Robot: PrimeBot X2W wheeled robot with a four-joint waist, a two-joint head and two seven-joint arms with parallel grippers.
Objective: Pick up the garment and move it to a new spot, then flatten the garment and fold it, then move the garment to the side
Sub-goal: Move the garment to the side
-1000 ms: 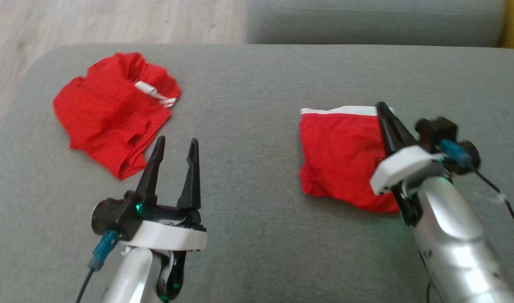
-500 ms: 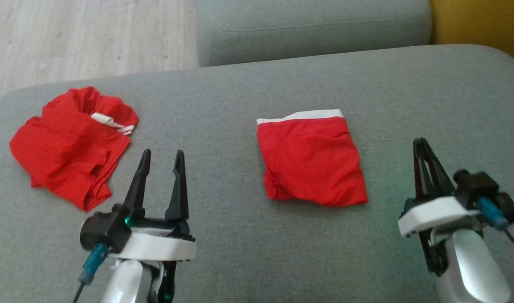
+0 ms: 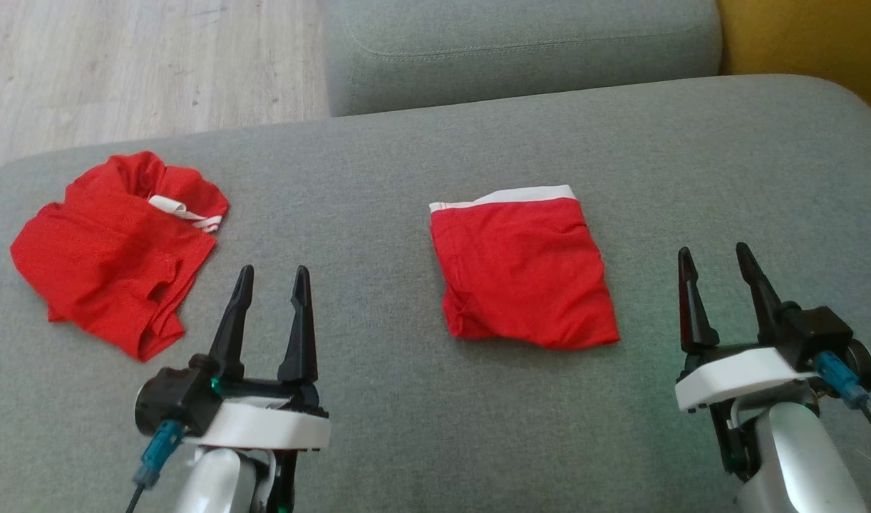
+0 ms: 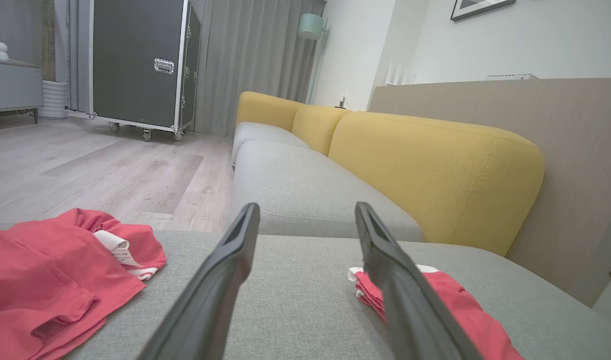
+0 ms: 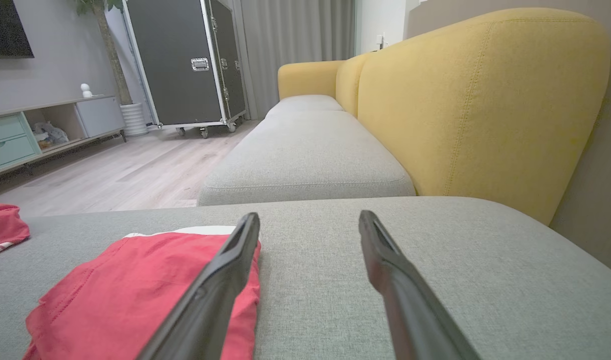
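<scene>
The left end effector and right end effector are held spread, empty; the folded garment is seen between them.

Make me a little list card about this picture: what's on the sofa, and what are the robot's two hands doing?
surface: grey sofa cushion
folded garment: red with a white waistband, lying flat near the middle
crumpled garment: red, bunched up, on the robot's left side
left gripper: open, holding nothing
right gripper: open, holding nothing, to the right of the folded garment and not touching it
</scene>
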